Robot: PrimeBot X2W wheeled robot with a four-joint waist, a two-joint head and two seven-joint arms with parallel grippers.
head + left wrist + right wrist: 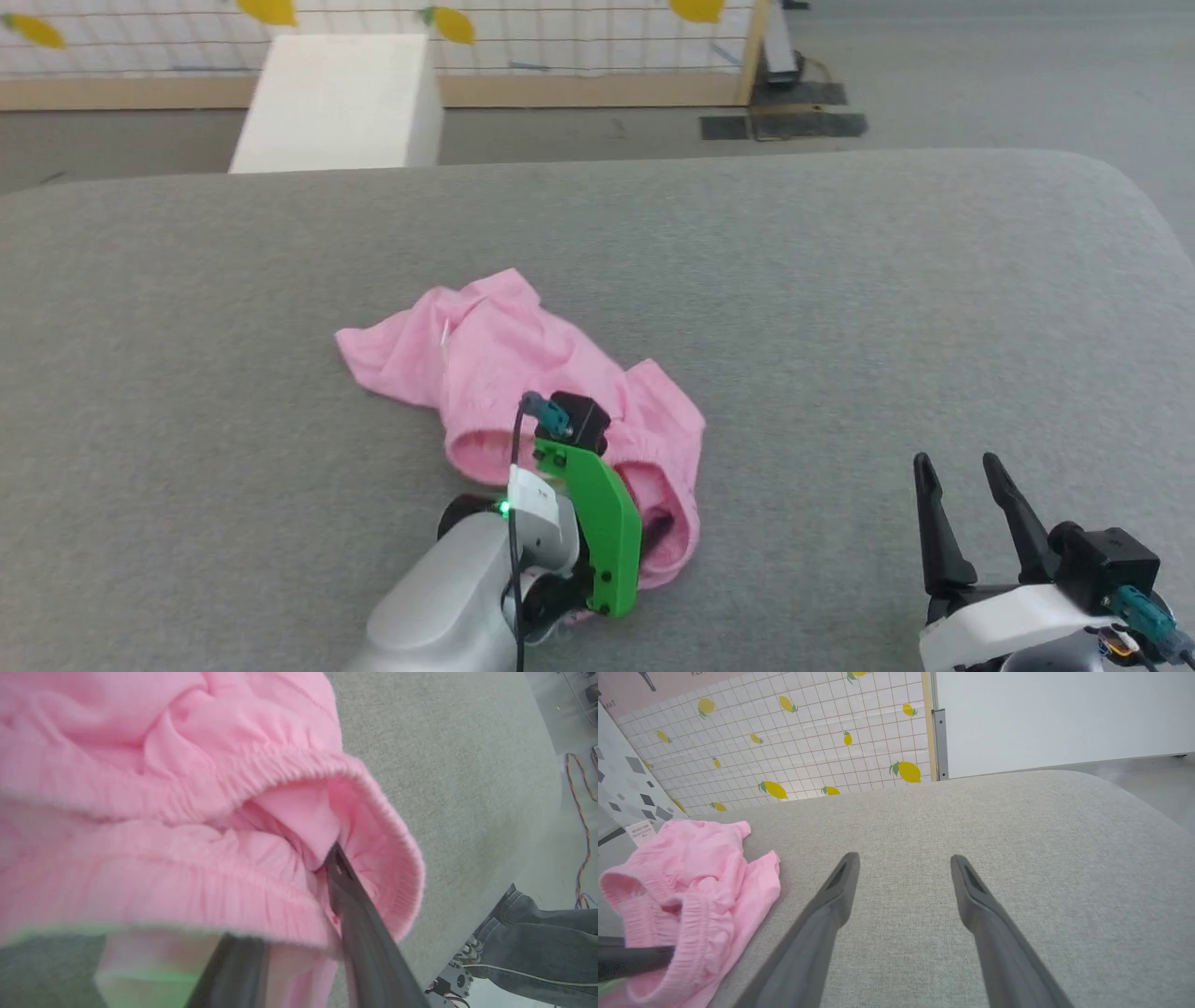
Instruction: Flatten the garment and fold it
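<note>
Garment point(504, 373) on table point(840, 280); right end effector point(956, 459) rightward.

Your left gripper point(285, 896) angles downward off a bent wrist, the pale forearm reaching forward. Its fingers point(359, 924) stand somewhat apart, though this close you can't tell whether they pinch. Your right gripper point(957, 459) hovers above the table, jaws spread wide.

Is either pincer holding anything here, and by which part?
Right pincer is open, holding nothing. Left pincer straddles the garment at its waistband, one finger inside the opening; whether it grips cannot be told.
</note>
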